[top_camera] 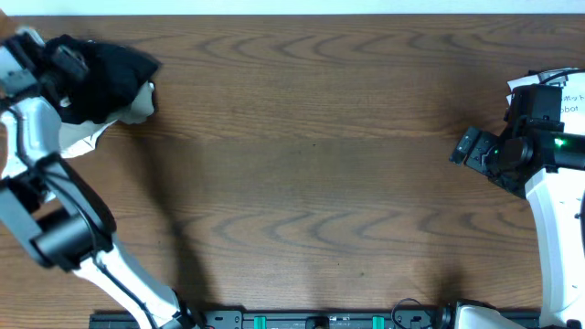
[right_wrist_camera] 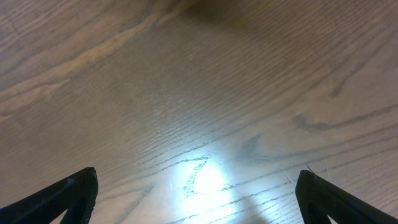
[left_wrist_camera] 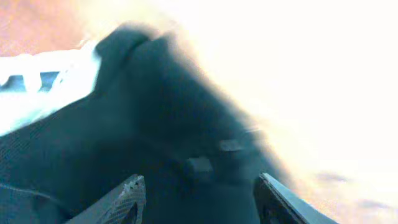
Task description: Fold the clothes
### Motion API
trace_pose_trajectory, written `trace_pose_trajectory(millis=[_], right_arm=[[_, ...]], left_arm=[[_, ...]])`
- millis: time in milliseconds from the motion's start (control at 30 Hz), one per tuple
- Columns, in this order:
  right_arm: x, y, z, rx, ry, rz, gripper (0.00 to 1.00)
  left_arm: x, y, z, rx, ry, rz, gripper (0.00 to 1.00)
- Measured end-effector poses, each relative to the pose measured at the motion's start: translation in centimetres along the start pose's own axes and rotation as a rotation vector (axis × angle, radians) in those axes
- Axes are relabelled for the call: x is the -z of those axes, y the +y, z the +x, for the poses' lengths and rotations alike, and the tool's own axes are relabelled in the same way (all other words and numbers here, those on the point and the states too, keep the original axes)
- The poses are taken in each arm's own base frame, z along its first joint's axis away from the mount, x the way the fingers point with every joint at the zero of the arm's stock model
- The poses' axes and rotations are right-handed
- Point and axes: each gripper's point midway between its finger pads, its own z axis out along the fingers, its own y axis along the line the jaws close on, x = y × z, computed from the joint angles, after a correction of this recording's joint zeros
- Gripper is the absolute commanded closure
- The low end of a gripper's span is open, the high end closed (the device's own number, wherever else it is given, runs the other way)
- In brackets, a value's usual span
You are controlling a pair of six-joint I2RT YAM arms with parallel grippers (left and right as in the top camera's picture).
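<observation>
Left pincer (left_wrist_camera: 199,179), apart, is seemingly closing on the bunched black fabric shirt (top_camera: 101,78) at the tabletop's (top_camera: 311,137) far-left corner; right pincer (right_wrist_camera: 198,173) is idling apart; next, gripping the shirt.

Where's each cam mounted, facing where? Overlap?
Overhead: above the table, looking straight down; both arms, black garment far left.
Left wrist: on left arm, looking past left end effector at that garment, blurred.
Right wrist: on right arm, looking down past right end effector at bare wood.
Shared: overhead and left wrist both see the garment.
</observation>
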Motion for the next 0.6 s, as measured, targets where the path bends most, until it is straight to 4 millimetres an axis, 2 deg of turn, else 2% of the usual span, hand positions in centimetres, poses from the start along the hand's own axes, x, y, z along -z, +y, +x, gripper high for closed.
trace_pose_trajectory(millis=[33,67,100,167,233,267,333,367,467,600], right_arm=[[0.0,0.0,0.0,0.000,0.000,0.000,0.01],[0.0,0.0,0.0,0.000,0.000,0.000,0.01],[0.0,0.0,0.0,0.000,0.000,0.000,0.01],[0.0,0.0,0.0,0.000,0.000,0.000,0.01],[0.0,0.0,0.0,0.000,0.000,0.000,0.01],[0.0,0.0,0.0,0.000,0.000,0.000,0.01],[0.0,0.0,0.0,0.000,0.000,0.000,0.01],[0.0,0.0,0.0,0.000,0.000,0.000,0.01],[0.0,0.0,0.0,0.000,0.000,0.000,0.01],[0.0,0.0,0.0,0.000,0.000,0.000,0.01]], left_arm=[[1.4,-1.4,-0.9,0.009,-0.012,0.032,0.52],[2.8,-2.6,-1.6,0.016,-0.022,0.058,0.64],[4.0,-3.5,-2.0,0.025,-0.022,0.079,0.68],[6.8,-5.7,-2.5,0.032,-0.012,0.126,0.69],[8.6,-6.7,-1.7,0.051,0.034,0.138,0.69],[9.0,-6.9,-1.1,0.063,0.063,0.137,0.73],[9.3,-6.8,0.7,0.090,0.134,0.121,0.81],[9.1,-6.3,1.6,0.103,0.168,0.102,0.89],[7.7,-4.1,4.2,0.131,0.251,0.004,0.90],[5.4,-1.0,6.6,0.148,0.305,-0.097,0.90]])
